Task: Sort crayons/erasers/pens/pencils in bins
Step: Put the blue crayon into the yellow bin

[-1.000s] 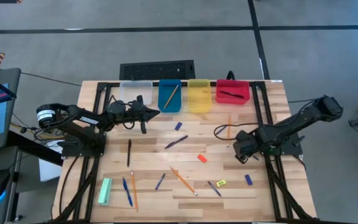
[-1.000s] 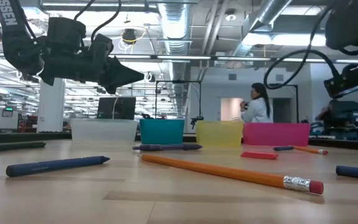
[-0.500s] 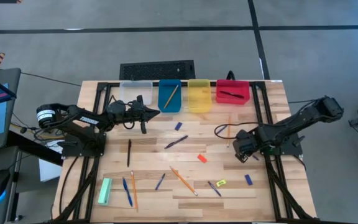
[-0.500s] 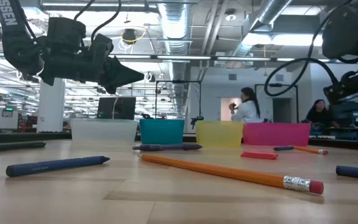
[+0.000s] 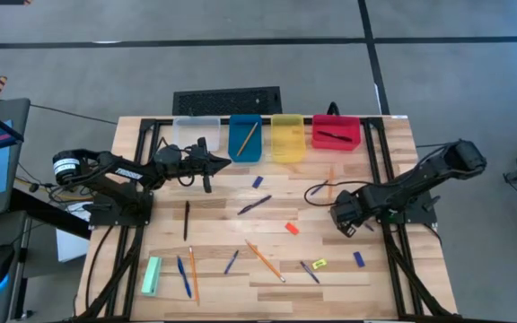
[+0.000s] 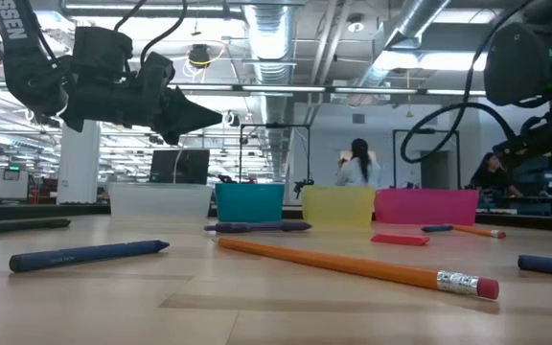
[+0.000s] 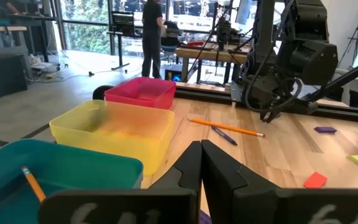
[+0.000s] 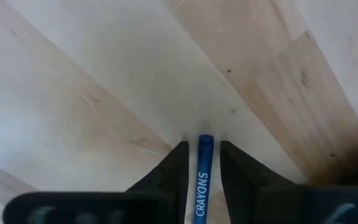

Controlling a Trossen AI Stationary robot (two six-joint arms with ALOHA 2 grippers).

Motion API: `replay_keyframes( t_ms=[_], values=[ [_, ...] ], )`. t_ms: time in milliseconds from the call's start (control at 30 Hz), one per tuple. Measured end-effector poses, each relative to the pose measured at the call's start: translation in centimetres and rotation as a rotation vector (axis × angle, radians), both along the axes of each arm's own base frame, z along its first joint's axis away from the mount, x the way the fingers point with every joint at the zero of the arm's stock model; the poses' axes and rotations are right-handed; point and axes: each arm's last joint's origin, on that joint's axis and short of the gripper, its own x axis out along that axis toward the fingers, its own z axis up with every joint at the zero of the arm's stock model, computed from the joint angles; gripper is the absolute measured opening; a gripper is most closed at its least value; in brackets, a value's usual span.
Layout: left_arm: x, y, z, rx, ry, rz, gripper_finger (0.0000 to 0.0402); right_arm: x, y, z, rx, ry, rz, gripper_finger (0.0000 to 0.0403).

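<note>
A blue crayon (image 8: 202, 171) marked CRAYONS lies on the wooden table. My right gripper (image 8: 204, 148) points down over its end, at the table's right (image 5: 346, 221). One finger stands on each side of the crayon, open, and a thin strip of table shows between each finger and the crayon. The arm hides part of the crayon in the high view. My left gripper (image 5: 226, 161) hangs shut and level in the air before the clear bin (image 5: 196, 132) and the blue bin (image 5: 245, 139), which holds a pencil. The yellow bin (image 5: 287, 139) and the red bin (image 5: 336, 133) stand in the same row.
Loose on the table lie pencils (image 5: 264, 260), dark pens (image 5: 186, 220), an orange eraser (image 5: 292, 228), a yellow eraser (image 5: 319, 264), a blue piece (image 5: 359, 258) and a green block (image 5: 152, 275). A computer case sits behind the bins. People stand in the room beyond.
My right gripper has sunk toward the table and shifted slightly toward the table's left edge. My left arm has kept still.
</note>
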Motion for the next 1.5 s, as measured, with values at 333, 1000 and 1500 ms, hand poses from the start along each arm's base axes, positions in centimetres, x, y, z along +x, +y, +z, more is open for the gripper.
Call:
replay_keyframes(
  t_ms=[333, 1000, 1500],
  values=[
    [0.0, 0.0, 0.0, 0.0, -0.001, 0.0, 0.0, 0.4, 0.1, 0.3, 0.017, -0.012, 0.021, 0.0041],
    [0.0, 0.0, 0.0, 0.001, -0.004, -0.013, 0.0, 3.4, -0.8, 1.6, 0.121, -0.197, 0.123, 0.0023],
    [0.0, -0.1, 0.0, 0.003, -0.001, -0.016, 0.0, 8.3, -3.8, 5.6, 0.133, -0.505, 0.177, 0.0028]
  ],
)
